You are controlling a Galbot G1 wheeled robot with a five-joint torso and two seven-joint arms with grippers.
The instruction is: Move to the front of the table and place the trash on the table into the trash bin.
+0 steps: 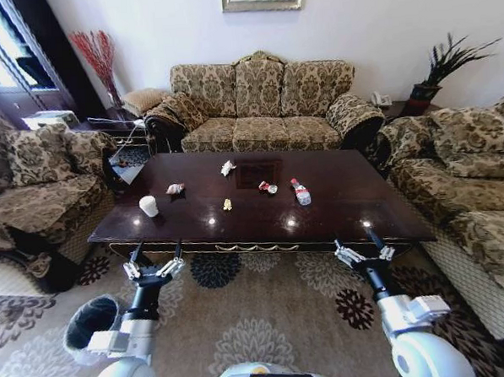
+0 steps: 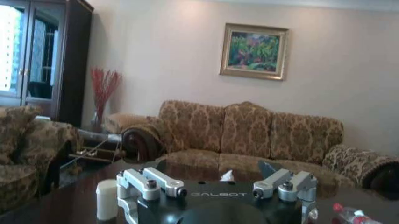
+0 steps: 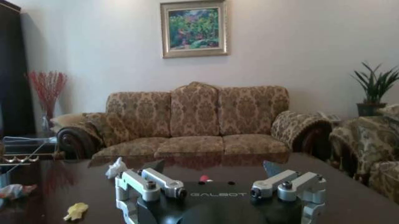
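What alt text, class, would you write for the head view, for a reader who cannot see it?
A dark wooden table holds scattered trash: a paper cup, wrappers, a crushed can and a bottle. Both grippers, left and right, hover open at its near edge; a lined trash bin stands on the carpet by the left arm.

Patterned sofas [image 1: 260,104], floral carpet [image 1: 267,314].

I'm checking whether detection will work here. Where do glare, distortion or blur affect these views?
Head view: bright ceiling-light spots glare on the glossy table near its front edge, and the wide lens bends the room's edges. Left wrist view: the window is blown out and the cup looks soft. Right wrist view: evenly lit, slightly soft.
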